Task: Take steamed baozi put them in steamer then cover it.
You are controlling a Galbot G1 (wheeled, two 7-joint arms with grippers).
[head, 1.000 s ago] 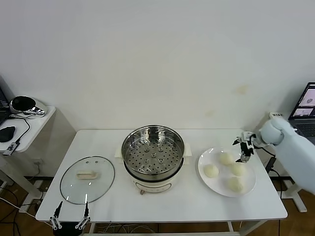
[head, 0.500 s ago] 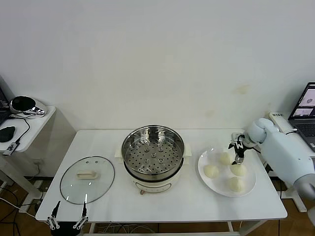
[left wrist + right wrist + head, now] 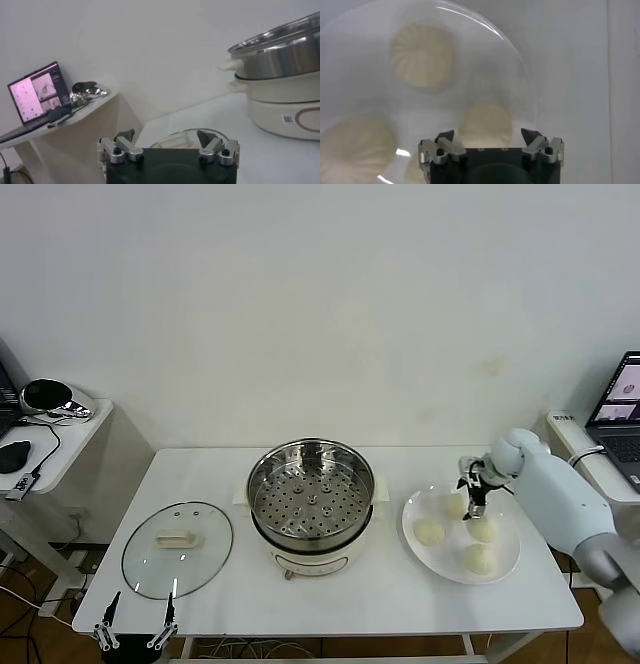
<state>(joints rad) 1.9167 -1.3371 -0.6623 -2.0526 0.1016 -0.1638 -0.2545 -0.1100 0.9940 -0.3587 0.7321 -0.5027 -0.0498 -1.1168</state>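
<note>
At the worktop's [image 3: 400, 604] left front edge, the left gripper [image 3: 134, 636] is hanging parked, jaws spread wide and holding nothing, near the cover [image 3: 177, 549] lying flat. Mid-worktop, the steamer [image 3: 311, 502] is sitting uncovered, its perforated tray bare. On the right, four steamed baozi [image 3: 429, 531] are sitting on a white plate [image 3: 414, 549]; the right gripper [image 3: 471, 496] is hovering over the rear bun, jaws parted either side of it, gripping nothing visibly.

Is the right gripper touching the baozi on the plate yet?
Cannot tell. In the right wrist view the right gripper has open fingers straddling a baozi, but neither view shows a gap or contact.
</note>
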